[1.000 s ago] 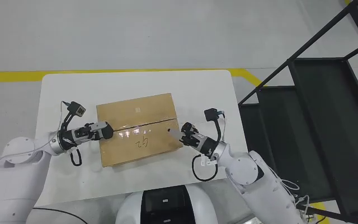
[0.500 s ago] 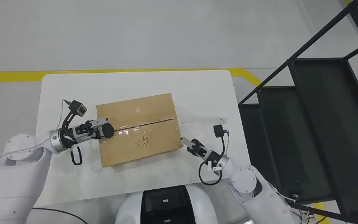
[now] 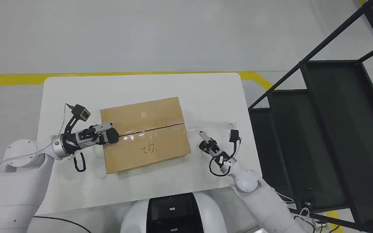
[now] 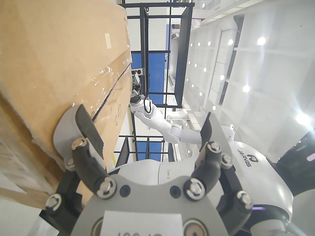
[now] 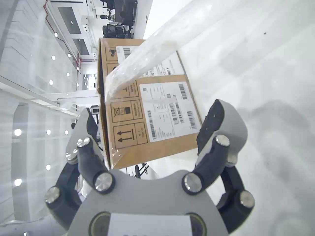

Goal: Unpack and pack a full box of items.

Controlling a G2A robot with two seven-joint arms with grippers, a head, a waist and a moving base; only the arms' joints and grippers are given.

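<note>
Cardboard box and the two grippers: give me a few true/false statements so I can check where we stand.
1. The brown cardboard box lies on the white table with its flaps closed. True.
2. The right gripper touches the box. False: it stands apart from the box, open.
3. A clear tape strip trails from the box's end. True.
4. The left gripper is shut. False: it is open, one finger at the box's top edge.
</note>
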